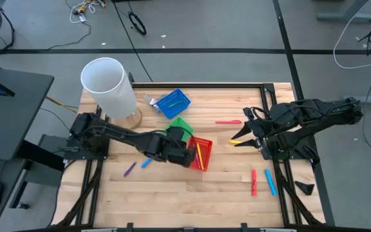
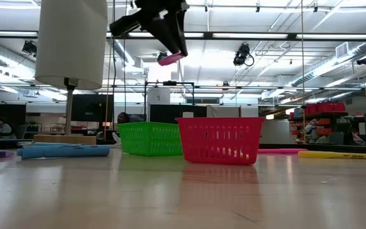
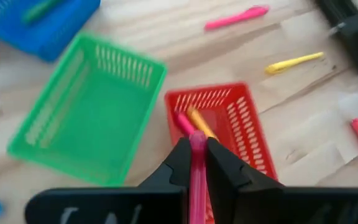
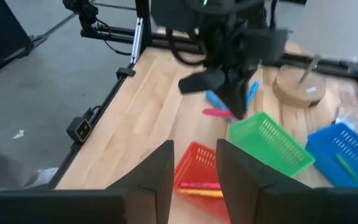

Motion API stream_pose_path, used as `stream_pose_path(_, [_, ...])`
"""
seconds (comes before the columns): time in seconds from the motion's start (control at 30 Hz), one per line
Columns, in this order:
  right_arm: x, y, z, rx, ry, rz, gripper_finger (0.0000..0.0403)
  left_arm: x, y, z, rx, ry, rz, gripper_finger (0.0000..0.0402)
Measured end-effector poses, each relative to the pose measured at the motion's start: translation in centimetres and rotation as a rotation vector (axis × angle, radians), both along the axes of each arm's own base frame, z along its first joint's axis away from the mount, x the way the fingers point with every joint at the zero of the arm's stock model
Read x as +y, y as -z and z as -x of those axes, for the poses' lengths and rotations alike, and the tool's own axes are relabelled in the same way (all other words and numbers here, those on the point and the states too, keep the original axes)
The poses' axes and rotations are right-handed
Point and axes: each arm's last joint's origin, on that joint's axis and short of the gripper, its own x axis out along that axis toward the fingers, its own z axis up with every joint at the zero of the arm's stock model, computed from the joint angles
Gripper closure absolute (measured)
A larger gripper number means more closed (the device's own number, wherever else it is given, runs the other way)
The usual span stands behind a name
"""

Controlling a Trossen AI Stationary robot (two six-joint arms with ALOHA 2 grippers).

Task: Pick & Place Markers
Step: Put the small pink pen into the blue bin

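Note:
My left gripper [image 1: 187,152] hovers over the red basket [image 1: 202,154], shut on a pink marker [image 3: 197,146]. In the low view this gripper [image 2: 169,44] is high above the red basket [image 2: 220,140] and green basket [image 2: 148,138]. A pink and an orange marker [image 3: 199,123] lie in the red basket. My right gripper [image 1: 243,133] waits open near the table's right side, beside a yellow marker [image 1: 237,140] and a pink marker [image 1: 227,121]. Red [image 1: 254,182], blue [image 1: 271,182], purple [image 1: 129,169] and another blue marker [image 1: 146,162] lie flat on the table. My left gripper pinches the pink marker between its two fingers, and the marker lies across them. One end [image 2: 171,58] pokes out to one side at the fingertips [image 3: 180,155]. The fingers slant down from above, and the marker is lifted clear, well above the red basket.
A blue basket [image 1: 173,104] with a green marker in it sits at the far middle, next to the green basket [image 1: 180,124]. A tall white cylinder [image 1: 108,87] on a round wooden base stands at the far left. Bare wood lies along the near edge.

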Motion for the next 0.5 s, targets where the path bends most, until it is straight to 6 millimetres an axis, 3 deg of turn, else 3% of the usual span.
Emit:
stream_pose_path(0.17, [-0.4, 0.0, 1.5, 0.033, -0.001, -0.005, 0.0282, 0.7, -0.4, -0.4, 0.022, 0.062, -0.053, 0.0375])
stream_pose_path(0.5, [-1.8, -2.3, 6.9, -0.167, -0.005, -0.037, 0.0282, 1.8, -0.7, -1.0, 0.048, 0.143, -0.146, 0.0375])
